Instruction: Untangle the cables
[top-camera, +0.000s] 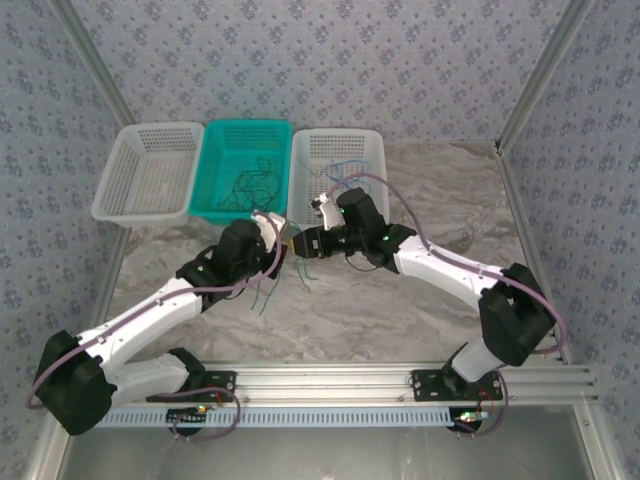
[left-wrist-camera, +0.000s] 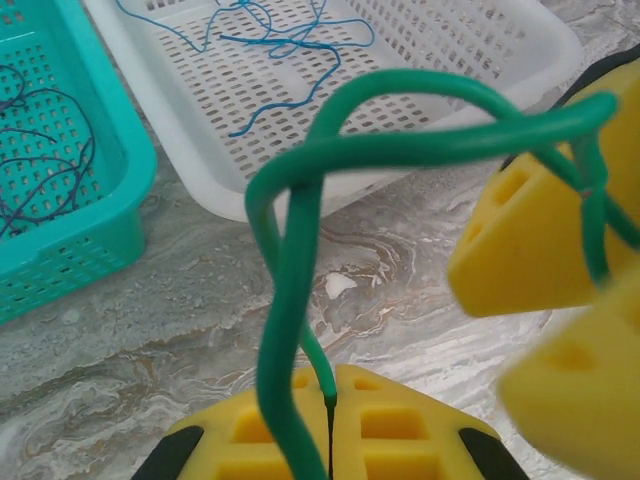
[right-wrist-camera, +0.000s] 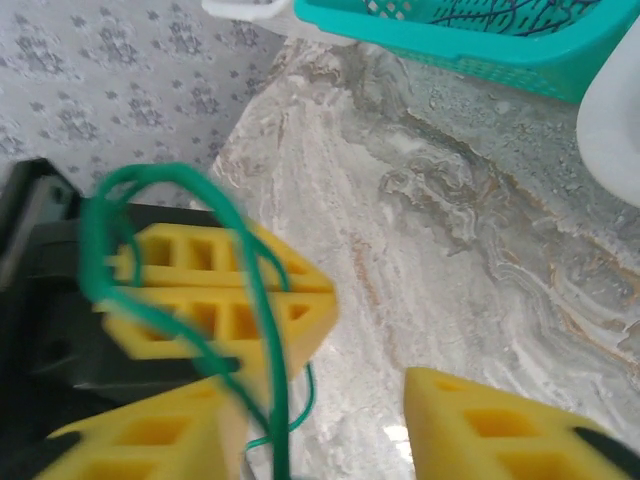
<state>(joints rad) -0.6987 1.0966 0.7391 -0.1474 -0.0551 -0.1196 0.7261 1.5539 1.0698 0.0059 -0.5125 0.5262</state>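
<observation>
One green cable (left-wrist-camera: 400, 150) looped in air, just arm-side of teal basket (top-camera: 248, 125). Left jaws clamped on it; right jaws part-open around it. Risk: hard pull cinches loop into knot; thin wire slips out.

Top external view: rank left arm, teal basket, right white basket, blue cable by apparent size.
1. left arm, though it's nearer the camera, so unsure.
2. teal basket and right white basket: look alike, no ranking.
3. blue cable, smallest.

cable (left-wrist-camera: 290, 300) in left tool (left-wrist-camera: 328, 420), baskets (top-camera: 247, 125) behind
</observation>
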